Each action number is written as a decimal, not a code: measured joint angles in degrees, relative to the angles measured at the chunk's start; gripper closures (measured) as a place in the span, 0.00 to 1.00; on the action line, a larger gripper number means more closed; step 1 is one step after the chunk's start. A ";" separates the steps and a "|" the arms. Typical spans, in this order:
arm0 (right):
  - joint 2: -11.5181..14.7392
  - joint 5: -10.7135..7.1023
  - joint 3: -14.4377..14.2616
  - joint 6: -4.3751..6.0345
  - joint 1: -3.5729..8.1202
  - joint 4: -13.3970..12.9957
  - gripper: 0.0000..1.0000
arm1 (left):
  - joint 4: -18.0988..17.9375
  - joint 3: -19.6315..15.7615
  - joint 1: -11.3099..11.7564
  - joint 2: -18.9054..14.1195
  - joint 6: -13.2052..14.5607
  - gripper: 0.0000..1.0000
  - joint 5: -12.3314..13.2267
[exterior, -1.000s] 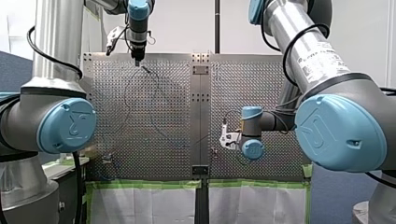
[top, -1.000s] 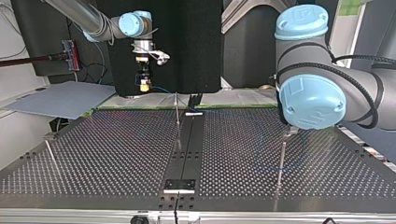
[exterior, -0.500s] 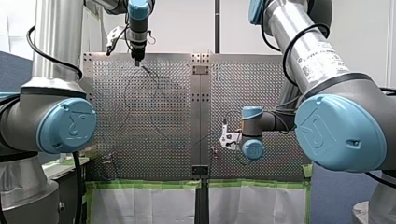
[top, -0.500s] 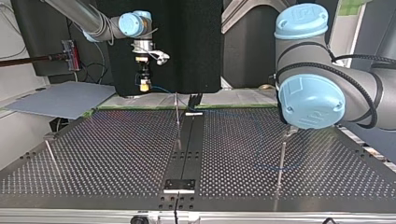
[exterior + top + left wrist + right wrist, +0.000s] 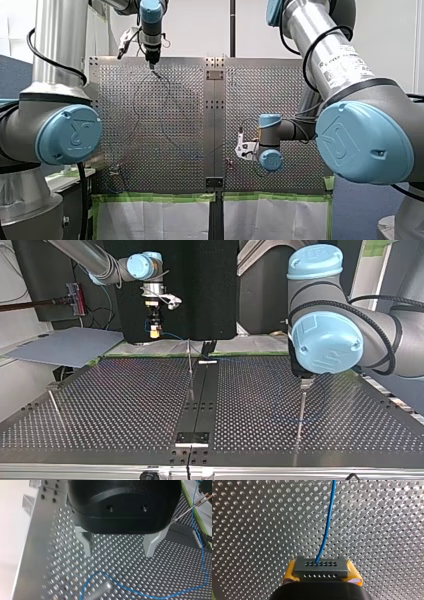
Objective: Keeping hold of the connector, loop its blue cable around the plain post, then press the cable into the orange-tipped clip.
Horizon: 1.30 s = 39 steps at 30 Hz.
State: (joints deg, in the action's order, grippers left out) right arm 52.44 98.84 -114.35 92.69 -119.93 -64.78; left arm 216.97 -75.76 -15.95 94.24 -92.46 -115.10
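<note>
1. Grip on the connector (image 5: 322,567) looks firm: my right gripper (image 5: 322,576) has the small dark block, with its rows of holes, clamped between its yellow pads (image 5: 290,573). It is well above the tabletop (image 5: 249,517), near the edge on the arms' side and some way from the centre strip (image 5: 214,125).
2. From one hole in the block's face the blue cable (image 5: 327,530) runs straight ahead over the perforations. In the front view it then wanders as a slack curve across the tabletop's left half towards the far edge.
3. My left gripper (image 5: 118,553) hangs near that far edge with its fingers (image 5: 86,547) spread wide and nothing between them.
4. Under it the cable bends in an arc just beside the blurred top of a post (image 5: 100,592). I cannot tell whether the two touch.
5. Beyond that bend stands the orange-tipped clip (image 5: 203,500), with the cable passing near it.
6. I judge the cable to be light, thin and limp. It should sag and drift when slack, and it may slide off a smooth post unless kept gently taut.
7. The connector looks rigid and light, so its two flat side faces, where the pads sit, are the right hold. A hard pull would probably strain the spot where the wire enters the block.
8. For the open gripper, the best hold is likely the free stretch near the post, well apart from the connector.
</note>
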 joint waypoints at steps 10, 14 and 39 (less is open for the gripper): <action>0.00 -0.09 -0.01 0.05 0.00 -0.17 1.00 | -5.73 0.00 -4.59 1.14 5.75 0.00 -2.20; 0.00 -0.12 0.00 0.05 0.00 -0.13 1.00 | -8.09 -0.01 -6.40 1.99 8.11 0.00 -3.25; 0.00 -0.13 0.00 -0.27 -0.16 -0.27 1.00 | -21.33 -2.37 -8.10 13.09 11.98 0.00 -8.69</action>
State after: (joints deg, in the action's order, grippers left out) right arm 52.44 98.71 -114.34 92.42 -120.09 -65.05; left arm 195.64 -78.12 -24.05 107.33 -80.49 -123.78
